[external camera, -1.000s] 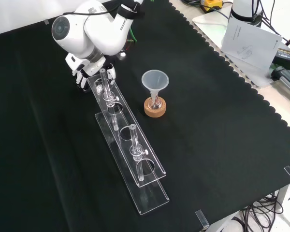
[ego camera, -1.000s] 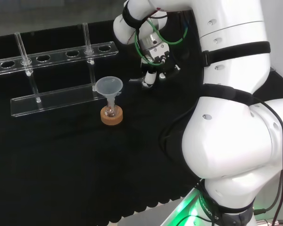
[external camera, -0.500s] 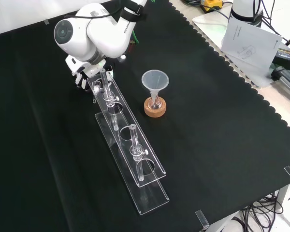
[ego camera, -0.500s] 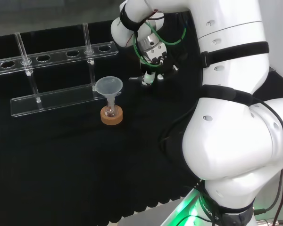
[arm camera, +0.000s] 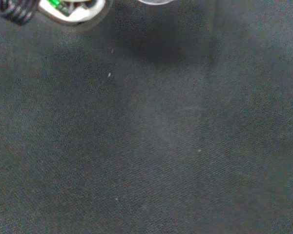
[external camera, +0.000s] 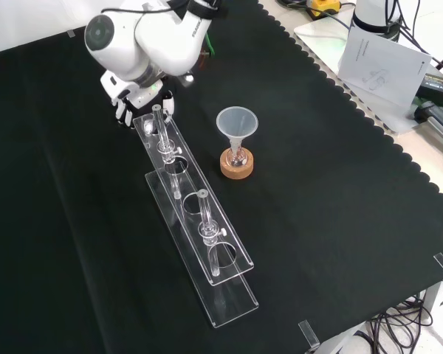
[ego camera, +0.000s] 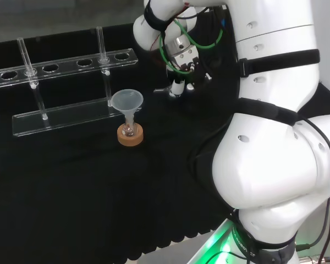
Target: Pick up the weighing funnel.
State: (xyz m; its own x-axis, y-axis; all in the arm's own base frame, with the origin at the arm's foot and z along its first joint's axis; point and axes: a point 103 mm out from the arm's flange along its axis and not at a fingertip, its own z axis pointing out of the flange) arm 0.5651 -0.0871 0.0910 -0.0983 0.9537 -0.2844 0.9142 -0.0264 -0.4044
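While above the black cloth point(ego camera: 71, 181), hand point(ego camera: 182, 70) clamped on the weighing funnel point(ego camera: 161, 89)

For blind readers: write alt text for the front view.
The hand hangs at top left, beyond the far end of a clear test-tube rack. Right of the rack, a funnel stands in a flask on a cork ring.

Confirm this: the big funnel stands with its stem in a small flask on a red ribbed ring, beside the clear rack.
Wrong ring: the front view shows cork, not red ribbed. The funnel stands with its stem in a small flask on a cork ring, beside the clear rack.
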